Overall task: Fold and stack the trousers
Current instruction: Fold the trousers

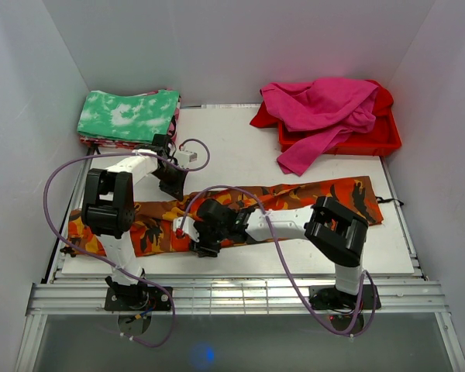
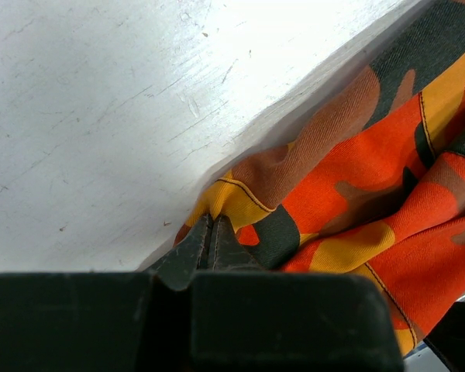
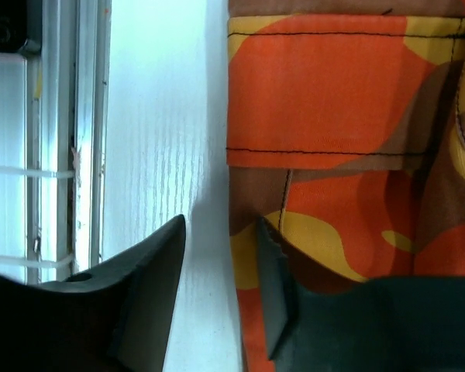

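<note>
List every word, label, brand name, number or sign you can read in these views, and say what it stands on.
There is no readable text in any view.
The trousers show only camouflage print and stitching, with no tag in sight.
The red tray, the green-and-white folded cloth and the table carry no visible marking.

Free tabletop [image 1: 232, 147] between green stack [image 1: 128, 116], red tray [image 1: 364, 145], spread trousers [image 1: 325, 194]
</note>
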You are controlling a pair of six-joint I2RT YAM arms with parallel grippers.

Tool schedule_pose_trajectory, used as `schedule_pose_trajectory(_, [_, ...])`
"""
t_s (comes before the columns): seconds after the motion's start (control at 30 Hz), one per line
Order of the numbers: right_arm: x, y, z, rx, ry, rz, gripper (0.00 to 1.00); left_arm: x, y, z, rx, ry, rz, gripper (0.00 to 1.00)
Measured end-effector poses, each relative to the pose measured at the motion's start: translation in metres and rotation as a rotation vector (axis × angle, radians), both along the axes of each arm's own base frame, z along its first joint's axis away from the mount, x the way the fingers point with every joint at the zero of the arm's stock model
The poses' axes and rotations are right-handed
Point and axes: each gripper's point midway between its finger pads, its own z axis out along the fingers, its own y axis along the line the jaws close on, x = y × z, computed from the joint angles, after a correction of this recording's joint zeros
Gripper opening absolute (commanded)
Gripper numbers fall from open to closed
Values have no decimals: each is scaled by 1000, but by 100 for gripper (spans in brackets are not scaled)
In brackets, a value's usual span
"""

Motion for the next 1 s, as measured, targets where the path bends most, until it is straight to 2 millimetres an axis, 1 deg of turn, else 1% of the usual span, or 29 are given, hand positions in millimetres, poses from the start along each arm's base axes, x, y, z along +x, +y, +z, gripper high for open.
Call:
schedule_pose_trajectory(0.1, [3, -5, 0, -8, 29, -21, 50, 0, -1, 2, -8, -4, -4, 0])
schedule_pose_trajectory(0.13, [7, -8, 2, -4, 43, -39, 50, 1, -1, 3, -9, -8, -6, 0])
schedule_pose_trajectory(0.2, [21, -21, 12, 11, 82, -99, 49, 1, -1, 5, -11, -20, -8, 0])
schedule_pose_trajectory(0.23, [33, -28, 20, 23, 102, -142, 50, 1, -1, 7, -12, -26, -8, 0])
schedule_pose_trajectory(0.3, [65, -38, 44, 79, 134, -240, 52, 0, -1, 11, -20, -46, -7, 0])
schedule_pose_trajectory(0.4, [117, -44, 82, 176, 148, -360, 53, -4, -2, 18, -35, -74, -8, 0])
schedule_pose_trajectory(0.43, [129, -45, 92, 200, 154, -388, 53, -5, -2, 20, -40, -81, -9, 0])
schedule_pose_trajectory(0.47, [139, -45, 101, 221, 158, -407, 52, -7, -3, 21, -44, -88, -8, 0])
schedule_pose_trajectory(0.53, [149, -39, 114, 252, 166, -419, 50, -11, -3, 22, -52, -94, -8, 0])
schedule_pose_trajectory(0.57, [152, -34, 118, 265, 174, -418, 49, -13, -3, 22, -55, -96, -6, 0])
schedule_pose_trajectory(0.6, [153, -30, 118, 268, 181, -417, 48, -14, -4, 22, -59, -98, -3, 4])
schedule_pose_trajectory(0.63, [152, -27, 113, 263, 195, -415, 47, -16, -4, 23, -62, -100, 0, 10])
schedule_pose_trajectory(0.67, [150, -24, 105, 248, 214, -414, 46, -17, -4, 24, -65, -103, 3, 14])
schedule_pose_trajectory(0.7, [149, -23, 93, 226, 234, -416, 45, -17, -4, 25, -67, -103, 9, 20])
schedule_pose_trajectory(0.73, [147, -22, 79, 199, 254, -419, 45, -17, -4, 28, -70, -107, 16, 32])
schedule_pose_trajectory(0.8, [142, -21, 50, 145, 290, -421, 44, -17, -4, 32, -73, -117, 26, 40])
schedule_pose_trajectory(0.83, [137, -23, 36, 117, 306, -422, 44, -17, -4, 35, -73, -120, 31, 47])
schedule_pose_trajectory(0.9, [125, -32, 9, 53, 341, -425, 42, -17, -3, 41, -76, -135, 29, 50])
schedule_pose_trajectory(0.93, [118, -35, -1, 28, 356, -424, 42, -18, -3, 46, -78, -143, 26, 50])
schedule_pose_trajectory(0.97, [114, -36, -8, 13, 362, -419, 41, -20, -3, 51, -81, -151, 20, 50])
schedule_pose_trajectory(1.0, [113, -34, -7, 21, 360, -413, 41, -22, -3, 57, -83, -162, 12, 50])
